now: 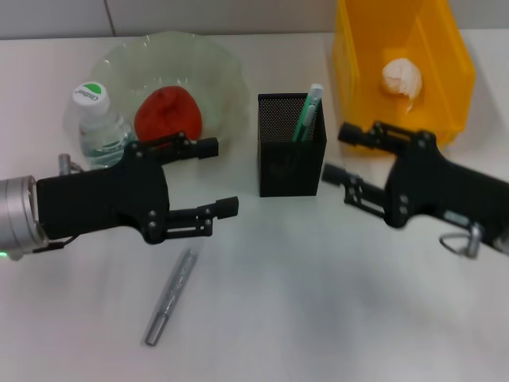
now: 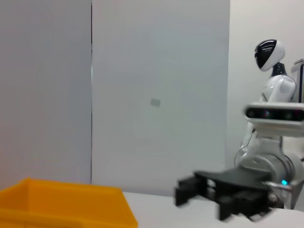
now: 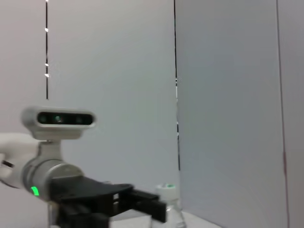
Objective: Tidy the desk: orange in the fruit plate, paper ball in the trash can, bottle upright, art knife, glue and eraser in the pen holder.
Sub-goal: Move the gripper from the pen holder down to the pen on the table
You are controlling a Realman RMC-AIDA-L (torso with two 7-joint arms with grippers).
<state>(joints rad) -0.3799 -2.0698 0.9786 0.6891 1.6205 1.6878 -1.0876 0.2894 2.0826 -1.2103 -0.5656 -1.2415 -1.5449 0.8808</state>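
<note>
Your left gripper (image 1: 215, 177) is spread wide and empty at middle left of the head view, fingers pointing right, hanging above the table (image 1: 318, 318). Right gripper (image 1: 343, 153) is also spread with nothing between the jaws, at middle right, fingers pointing left toward the pen holder (image 1: 291, 155).

Below the left gripper, lower left of center, lies the art knife (image 1: 169, 296): a slim silver stick flat on the table, angled up to the right. That looks like the one item not yet put away. Judged from its look, it is light, stiff, smooth metal, so it could slip or roll; take it across the middle of the shaft with the jaws square to its length. It lies low, so you will need to come right down to the surface.

Pen holder stands at center with green pens (image 1: 306, 111) sticking out; glue and eraser can't be made out, maybe inside.

Orange (image 1: 168, 114) sits in the fruit plate (image 1: 215, 64), upper left. Bottle (image 1: 99, 119) stands upright just beside the plate, partly behind the left arm. Paper ball (image 1: 402, 78) is in the trash can (image 1: 350, 56), upper right. The wrist views show mostly a wall and the opposite arm.
</note>
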